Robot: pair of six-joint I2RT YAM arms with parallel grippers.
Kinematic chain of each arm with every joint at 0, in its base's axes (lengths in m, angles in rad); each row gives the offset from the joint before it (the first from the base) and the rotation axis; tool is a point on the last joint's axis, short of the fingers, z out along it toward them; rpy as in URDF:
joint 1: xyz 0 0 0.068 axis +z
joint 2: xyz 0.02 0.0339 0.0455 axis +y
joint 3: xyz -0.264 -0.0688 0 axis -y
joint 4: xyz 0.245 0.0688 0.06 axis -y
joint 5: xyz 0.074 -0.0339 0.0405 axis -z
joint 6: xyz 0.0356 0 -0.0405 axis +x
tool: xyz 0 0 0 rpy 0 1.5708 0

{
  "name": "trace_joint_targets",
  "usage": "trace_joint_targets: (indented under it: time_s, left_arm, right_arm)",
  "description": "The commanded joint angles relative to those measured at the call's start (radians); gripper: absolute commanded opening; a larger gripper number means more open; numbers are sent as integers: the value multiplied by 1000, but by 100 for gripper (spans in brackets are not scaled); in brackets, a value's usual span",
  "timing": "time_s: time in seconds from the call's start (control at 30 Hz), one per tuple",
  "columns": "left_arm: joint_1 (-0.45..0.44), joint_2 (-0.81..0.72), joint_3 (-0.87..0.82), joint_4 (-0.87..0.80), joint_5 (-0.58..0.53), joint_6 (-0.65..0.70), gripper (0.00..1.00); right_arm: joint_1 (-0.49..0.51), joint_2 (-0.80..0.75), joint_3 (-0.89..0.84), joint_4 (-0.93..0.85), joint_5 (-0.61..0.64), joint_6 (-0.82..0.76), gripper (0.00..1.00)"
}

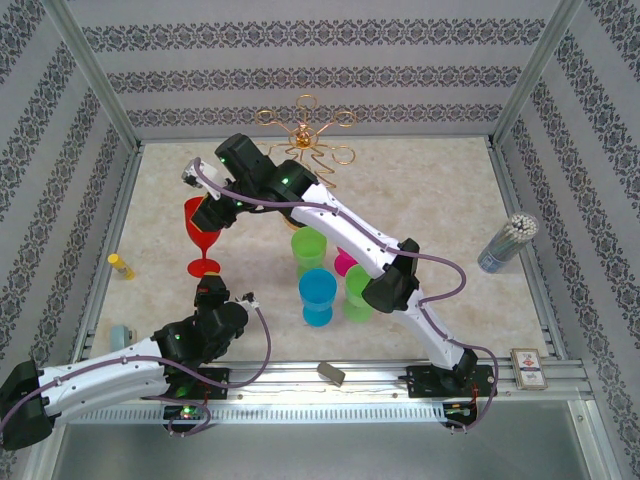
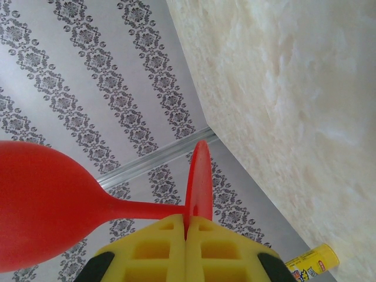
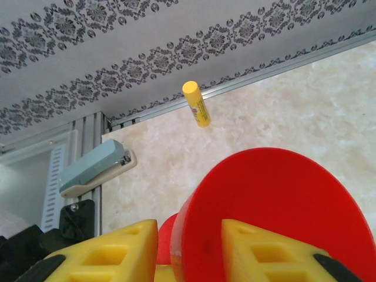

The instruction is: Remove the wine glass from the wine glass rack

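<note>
The red wine glass (image 1: 202, 225) is held on its side above the table at the left, away from the gold wire wine glass rack (image 1: 305, 135) at the back wall. My left gripper (image 1: 212, 290) is shut on the edge of the glass's round foot (image 2: 200, 179); its yellow fingers (image 2: 153, 247) pinch the disc edge-on, and the bowl (image 2: 41, 200) reaches off to the left. My right gripper (image 1: 205, 195) hangs over the bowl. In the right wrist view it (image 3: 191, 235) straddles the rim of the glass (image 3: 282, 194), one finger inside the bowl and the other outside with a small gap to the wall.
Two green cups (image 1: 309, 248) (image 1: 359, 290), a blue cup (image 1: 318, 296) and a pink one (image 1: 343, 262) stand mid-table under the right arm. A yellow glue stick (image 1: 121, 265) and a pale blue stapler (image 3: 94, 167) lie at the left edge. A tin of sticks (image 1: 507, 243) stands at the right.
</note>
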Motion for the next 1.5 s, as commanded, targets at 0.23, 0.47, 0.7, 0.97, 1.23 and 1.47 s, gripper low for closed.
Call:
trace_joint_targets:
  time_s: [0.23,0.47,0.7,0.97,1.23,1.47]
  left_arm:
    - [-19,-18,-1,8,-23,-2,0]
    - [-19,-27,0,3,-25,-5,0]
    - [-19,-25,3,-5,-23,-6,21]
    - [-19,-21,3,-7,-22,-10,30]
    - [-19,-26,2,-39,-15,-30,37]
    - [-16,-77,0,-97,-7,-73,41]
  right_arm:
    - [3,-2,-12,-58,-60,-51,0]
    - [3,-39,-48,-47,-53,-45,0]
    - [3,-79,-55,-31,-23,-44,0]
    - [2,-105,-56,-24,38,-49,0]
    - [3,-153,-96,13,175,-45,0]
    - [2,-194,-160,34,288,-21,0]
